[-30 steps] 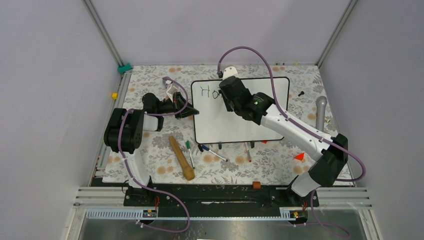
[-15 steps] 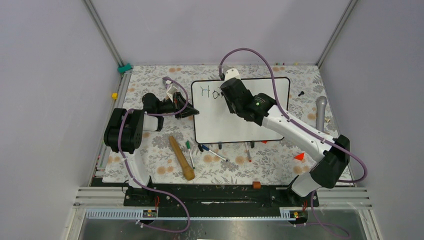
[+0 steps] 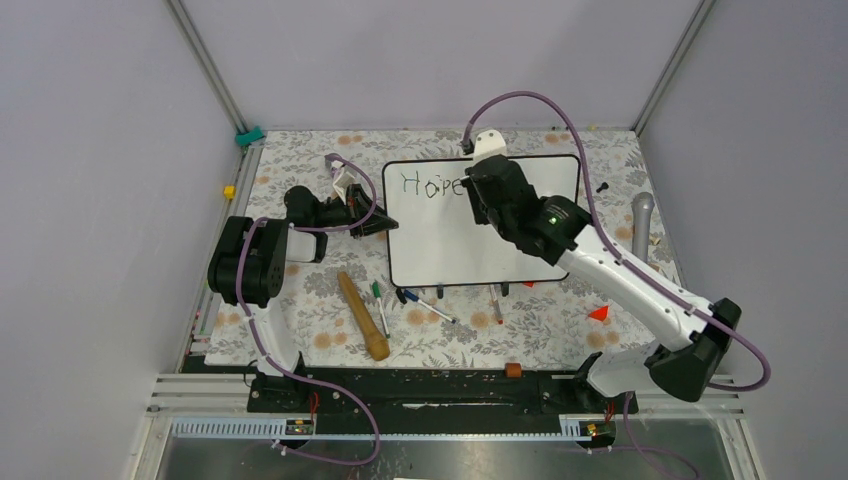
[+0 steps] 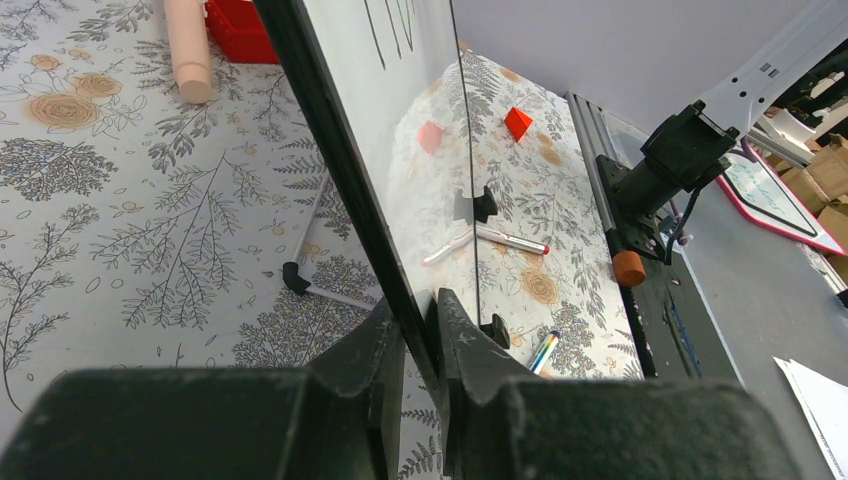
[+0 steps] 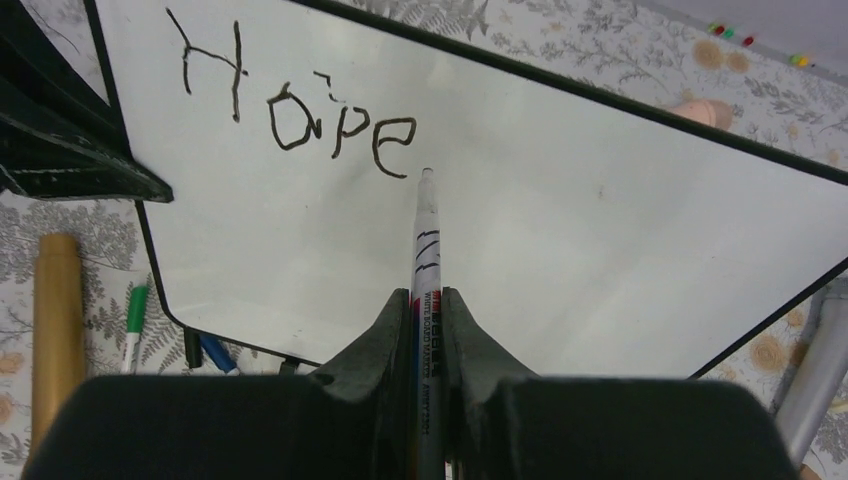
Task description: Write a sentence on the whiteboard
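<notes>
- I count one whiteboard (image 3: 470, 250), bearing one written word (image 5: 300, 115) of four letters.
- Two grippers on my feeds: the left gripper (image 4: 420, 315) and the right gripper (image 5: 425, 300).
- Four pens: one held marker (image 5: 425, 240), plus a green pen (image 3: 380, 305), a blue pen (image 3: 425, 305) and a red pen (image 3: 496, 305) lying loose.
- One wooden rod (image 3: 363, 316), one red wedge (image 3: 599, 313), one grey cylinder (image 3: 642, 226).

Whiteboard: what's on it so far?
Only "Hope" on the whiteboard, top left, with the marker tip just past the e. The rest in view is blank; overhead, the right arm covers part.

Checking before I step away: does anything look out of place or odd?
Loose markers lie scattered beside the whiteboard at its near edge, and a stray tick sits above the gap between the o and the p in the word.
</notes>
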Motion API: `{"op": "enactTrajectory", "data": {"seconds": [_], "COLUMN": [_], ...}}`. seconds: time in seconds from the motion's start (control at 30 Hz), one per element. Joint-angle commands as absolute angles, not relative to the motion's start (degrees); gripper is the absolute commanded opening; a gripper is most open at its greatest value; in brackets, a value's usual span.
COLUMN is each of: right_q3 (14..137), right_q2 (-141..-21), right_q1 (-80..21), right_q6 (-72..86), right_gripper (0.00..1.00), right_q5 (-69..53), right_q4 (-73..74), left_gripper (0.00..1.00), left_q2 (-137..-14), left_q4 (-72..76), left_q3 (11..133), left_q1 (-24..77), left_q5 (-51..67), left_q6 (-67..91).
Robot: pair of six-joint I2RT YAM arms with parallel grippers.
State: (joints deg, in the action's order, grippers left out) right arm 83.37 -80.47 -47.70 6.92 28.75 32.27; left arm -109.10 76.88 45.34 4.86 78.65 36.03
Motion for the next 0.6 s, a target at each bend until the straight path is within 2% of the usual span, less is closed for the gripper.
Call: {"op": "enactTrajectory", "data": {"seconds": [0.0,0.4,0.57], "right_q3": [82.3,80.5,80.7], "right_q2": [-76.6,-73.2,-72.8], "right_q1": [-47.2,-47.1,-47.1], "right_q6": [5.1,3.9,3.6], "right_gripper": [0.00,0.00,0.00], "right_q5": [28.1,29.3,29.6], "right_q4": [29.1,28.7,28.7], "left_gripper": [0.00,0.00,0.00], "left_q2": [-108.2,-111.7,-110.1], "left_q4": [84.6,84.6,84.6], "left_q3": [47.7,52.6,50.1], "left_q1": [4.5,4.1,3.8], "left_q5": [80.7,82.8,80.9], "left_q6": [29.2,34.9,32.3]}}
